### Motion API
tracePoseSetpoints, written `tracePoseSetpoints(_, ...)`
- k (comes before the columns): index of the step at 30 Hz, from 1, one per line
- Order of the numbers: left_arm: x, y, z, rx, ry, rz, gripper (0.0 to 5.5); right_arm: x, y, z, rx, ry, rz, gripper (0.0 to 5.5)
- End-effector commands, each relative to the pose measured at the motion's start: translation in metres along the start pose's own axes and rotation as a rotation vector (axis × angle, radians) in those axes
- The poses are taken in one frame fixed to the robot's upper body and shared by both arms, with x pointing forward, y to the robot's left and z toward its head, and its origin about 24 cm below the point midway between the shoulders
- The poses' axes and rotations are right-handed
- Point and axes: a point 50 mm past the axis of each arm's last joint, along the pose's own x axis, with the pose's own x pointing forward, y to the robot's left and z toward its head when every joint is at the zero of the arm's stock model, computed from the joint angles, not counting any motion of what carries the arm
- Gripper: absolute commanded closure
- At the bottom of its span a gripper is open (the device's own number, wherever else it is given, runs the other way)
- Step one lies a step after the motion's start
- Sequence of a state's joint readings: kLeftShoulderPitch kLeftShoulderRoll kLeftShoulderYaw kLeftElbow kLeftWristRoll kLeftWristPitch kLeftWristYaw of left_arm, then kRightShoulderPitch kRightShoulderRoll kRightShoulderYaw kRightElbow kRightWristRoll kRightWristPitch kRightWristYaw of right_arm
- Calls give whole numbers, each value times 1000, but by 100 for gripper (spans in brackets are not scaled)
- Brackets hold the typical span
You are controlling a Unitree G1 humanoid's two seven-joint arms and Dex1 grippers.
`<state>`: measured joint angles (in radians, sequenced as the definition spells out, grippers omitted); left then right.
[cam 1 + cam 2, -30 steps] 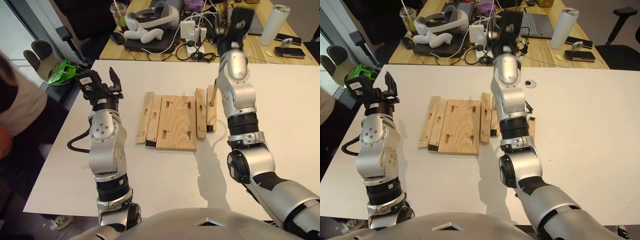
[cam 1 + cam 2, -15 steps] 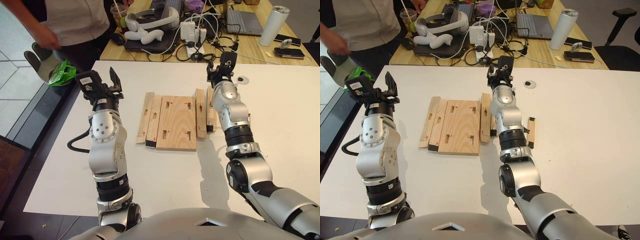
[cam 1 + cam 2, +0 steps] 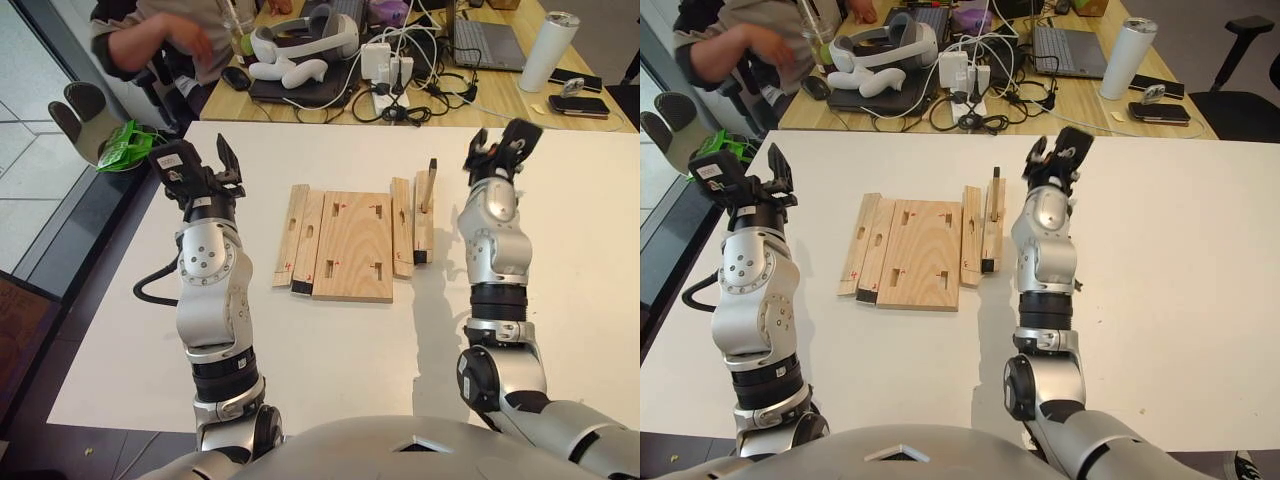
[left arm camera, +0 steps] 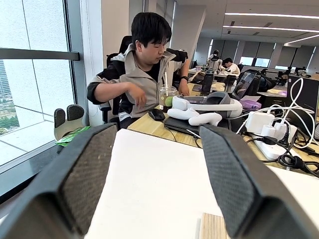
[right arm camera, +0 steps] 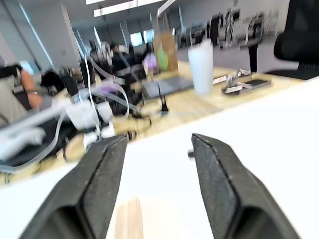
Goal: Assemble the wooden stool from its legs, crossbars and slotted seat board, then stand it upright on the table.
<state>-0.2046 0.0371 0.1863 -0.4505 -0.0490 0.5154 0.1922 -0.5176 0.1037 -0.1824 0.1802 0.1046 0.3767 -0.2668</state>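
Observation:
The slotted seat board (image 3: pixel 352 245) lies flat in the middle of the white table (image 3: pixel 330 350). Two wooden leg pieces (image 3: pixel 298 238) lie side by side against its left edge, and two more (image 3: pixel 411 228) against its right edge. A thin stick with a dark tip (image 3: pixel 429 187) stands up from the rightmost piece. My left gripper (image 3: pixel 205 166) is open, held above the table left of the pieces, with both fingers (image 4: pixel 84 174) bare. My right gripper (image 3: pixel 503 140) is open, raised to the right of the pieces, with nothing between its fingers (image 5: pixel 222 184).
A wooden desk (image 3: pixel 520 95) borders the table's far edge, with a headset (image 3: pixel 300 40), chargers and cables (image 3: pixel 390 75), a tumbler (image 3: pixel 548 48) and phones (image 3: pixel 580 100). A green bag (image 3: pixel 122 145) sits beyond the table's far left corner. Bare table lies to the front and right.
My right arm has swung down from high over the right-hand pieces and out to their right. The upright stick now shows free. The left arm has not moved.

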Motion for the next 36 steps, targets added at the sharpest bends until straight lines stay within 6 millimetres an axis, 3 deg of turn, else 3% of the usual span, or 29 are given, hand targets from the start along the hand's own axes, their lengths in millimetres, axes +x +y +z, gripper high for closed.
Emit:
tracePoseSetpoints(1,3,-1,3,7,-12,-3,246,-5,21,-16,-51,65,159,311)
tracePoseSetpoints(5,3,0,3,11,-12,-1,246,-13,45,-30,-102,176,368,311)
tracePoseSetpoints(8,2,0,2,11,-9,1,246,-14,48,-26,-63,200,399,311)
tracePoseSetpoints(12,1,1,2,12,-6,5,246,5,26,-5,27,158,233,311)
tracePoseSetpoints(15,1,1,2,12,-5,6,246,19,6,0,76,189,132,311)
tracePoseSetpoints(19,1,1,2,11,-4,9,246,31,0,-11,6,273,163,311)
tracePoseSetpoints(24,1,-1,1,10,-4,3,246,42,13,-22,-72,335,197,228)
tracePoseSetpoints(34,2,-3,0,14,3,-12,246,49,11,-48,-32,501,132,228)
tracePoseSetpoints(36,2,-3,0,14,3,-14,246,48,11,-52,-21,514,143,251)
